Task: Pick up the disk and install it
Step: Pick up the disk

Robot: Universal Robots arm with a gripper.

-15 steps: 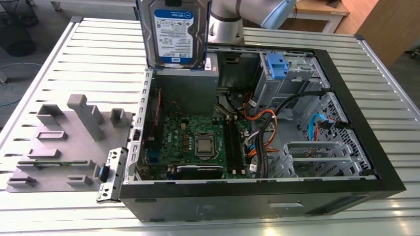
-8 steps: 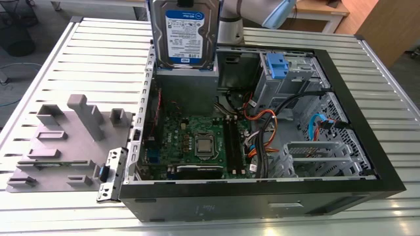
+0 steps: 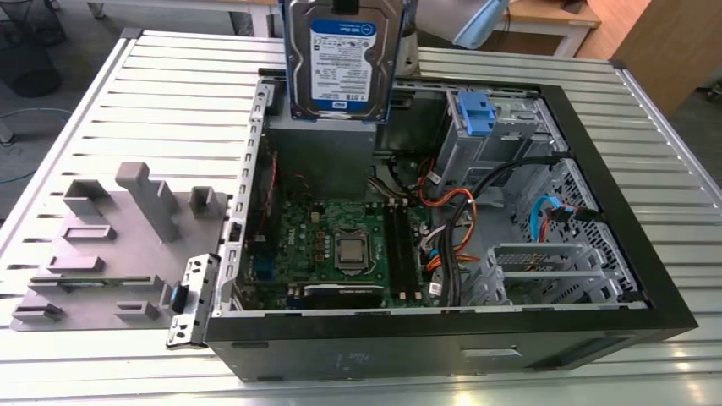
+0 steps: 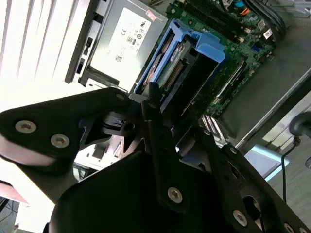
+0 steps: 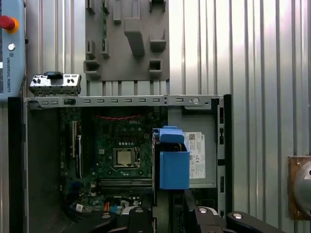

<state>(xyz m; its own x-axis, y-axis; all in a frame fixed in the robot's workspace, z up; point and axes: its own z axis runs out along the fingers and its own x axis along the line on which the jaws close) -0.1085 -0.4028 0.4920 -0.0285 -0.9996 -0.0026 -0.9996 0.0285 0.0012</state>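
A silver table [image 3: 169, 93] of long slats holds a grey tray [image 3: 124, 245] on the exterior view's left. An open computer case [image 3: 451, 342] sits just beside the tray. The disk [image 3: 341, 59] hangs upright over the far end of the case, above a grey box [image 3: 321, 148], and the tool [image 4: 172, 114] is closed tight on it. Past the table are a grey floor [image 3: 17, 161] and brown wood furniture [image 3: 665, 42].
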